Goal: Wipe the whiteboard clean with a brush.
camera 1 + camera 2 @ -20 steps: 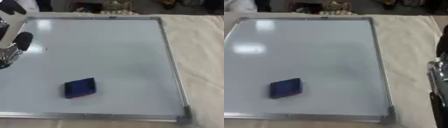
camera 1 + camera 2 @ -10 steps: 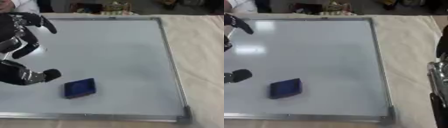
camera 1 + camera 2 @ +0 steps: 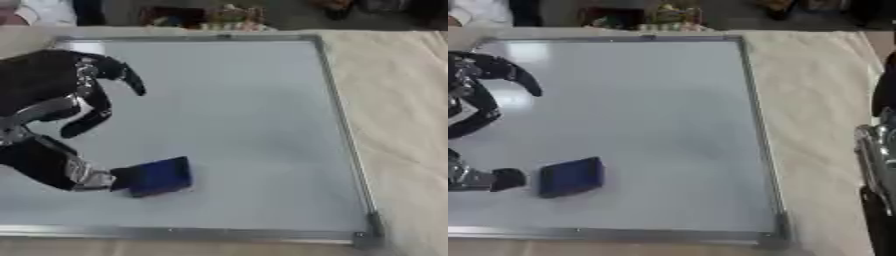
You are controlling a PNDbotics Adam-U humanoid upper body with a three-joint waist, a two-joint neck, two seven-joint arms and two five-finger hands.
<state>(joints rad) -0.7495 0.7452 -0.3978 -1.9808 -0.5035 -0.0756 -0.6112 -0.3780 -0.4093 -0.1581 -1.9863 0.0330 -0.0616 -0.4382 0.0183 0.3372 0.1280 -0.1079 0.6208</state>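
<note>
The left hand [image 3: 61,125] hangs over the whiteboard [image 3: 236,100], fingers spread, thumb tip beside the blue brush [image 3: 157,176].

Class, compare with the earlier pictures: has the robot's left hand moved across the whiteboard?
Yes. The left hand has come in from the whiteboard's left edge, rightward and toward its near edge; its thumb now reaches the blue eraser.

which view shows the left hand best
The left eye view: the left hand shows almost whole there, fingers spread, thumb beside the blue brush. The right eye view cuts it at the left edge, leaving fingers and thumb tip.
</note>
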